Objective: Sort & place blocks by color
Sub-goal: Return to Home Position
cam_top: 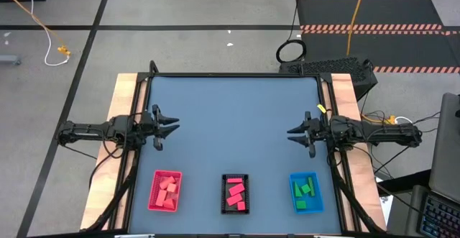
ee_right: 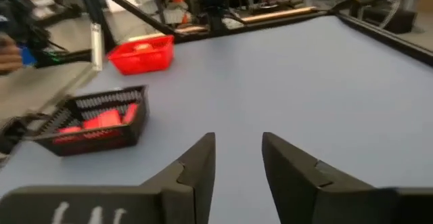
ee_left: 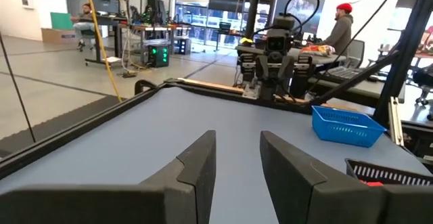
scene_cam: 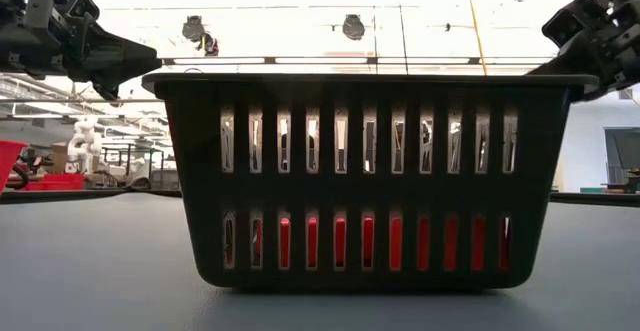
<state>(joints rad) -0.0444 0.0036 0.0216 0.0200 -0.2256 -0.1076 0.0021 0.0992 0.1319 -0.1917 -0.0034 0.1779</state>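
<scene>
Salmon-pink blocks (cam_top: 167,190) sit in the red plastic tray (cam_top: 152,193), pink-red blocks (cam_top: 236,194) in the black slotted tray (cam_top: 223,195) and green blocks (cam_top: 305,190) in the blue tray (cam_top: 292,195), so sorting looks finished, with the left gripper (cam_top: 175,123) and right gripper (cam_top: 291,134) hovering empty, fingers apart.

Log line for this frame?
left gripper: open, empty, left side | right gripper: open, empty, right side | salmon blocks in red tray | pink blocks in black tray | green blocks in blue tray
</scene>
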